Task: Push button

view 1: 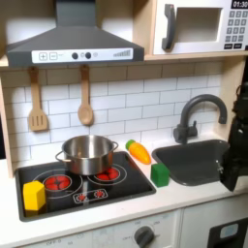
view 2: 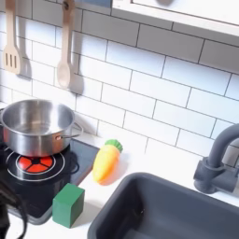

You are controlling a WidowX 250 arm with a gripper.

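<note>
Small buttons (view 1: 54, 56) sit in a row on the front of the grey range hood, at the first exterior view's upper left. A keypad of buttons (view 1: 236, 26) is on the microwave at that view's top right. My black arm rises along the first exterior view's right edge, over the sink. The gripper (view 1: 232, 180) hangs at the arm's lower end, well below the keypad and far from the hood. Its fingers are cut off by the frame edge, so their state is unclear. A thin black part (view 2: 6, 211) shows at the second exterior view's bottom left.
A steel pot (view 1: 86, 152) stands on the black stove (view 1: 116, 191), with a yellow block (view 1: 34, 196) and a green block (view 1: 160, 174) nearby. A toy carrot (view 2: 107, 160) lies by the sink (view 1: 194, 155). Faucet (view 1: 199, 111), hanging spatula and spoon, oven knob (view 1: 145, 235).
</note>
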